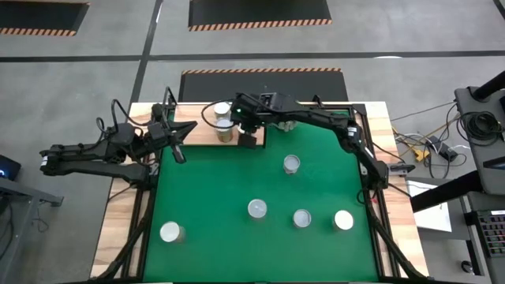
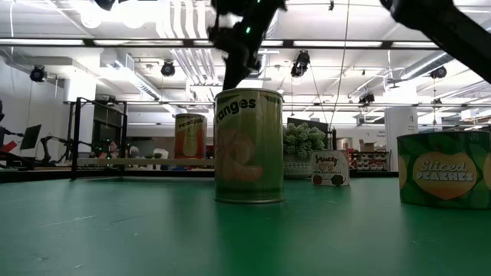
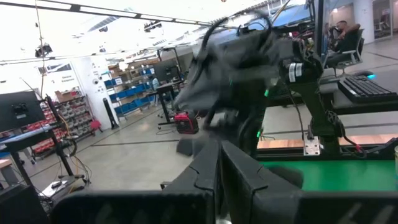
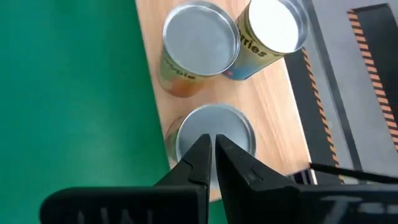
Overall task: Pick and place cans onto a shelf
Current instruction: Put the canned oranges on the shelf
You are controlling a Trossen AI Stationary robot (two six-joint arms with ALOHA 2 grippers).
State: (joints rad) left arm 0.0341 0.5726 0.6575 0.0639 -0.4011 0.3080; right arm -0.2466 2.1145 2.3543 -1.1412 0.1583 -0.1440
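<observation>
Pale pinkish-tan wooden shelf board [image 4: 273, 118] at the far edge of the worktop carries three small cylindrical tins with shiny silver tops in the right wrist view: one with tan-orange sides [image 4: 200, 45], one with a yellow-and-blue label [image 4: 273, 28], and a third [image 4: 214, 137] directly under the right tool [image 4: 213, 152].

Green felt mat [image 1: 213, 189] holds five more silver-topped tins in the high view, all upright and well apart: one nearer the shelf [image 1: 291, 164], three in a loose row [image 1: 257, 208] [image 1: 302, 218] [image 1: 343, 220], one at the near left corner [image 1: 170, 232]. Judged progress: three of eight placed, five left.

Right tool: fingers together, nothing clamped, poised above the third shelf tin; whether it touches the lid cannot be told.

Left tool [image 1: 178, 148]: fingers together, empty, waiting at the mat's far left edge.

Low view: paper labels read as fruit, "Sliced Peaches" [image 2: 445, 178] on one.
</observation>
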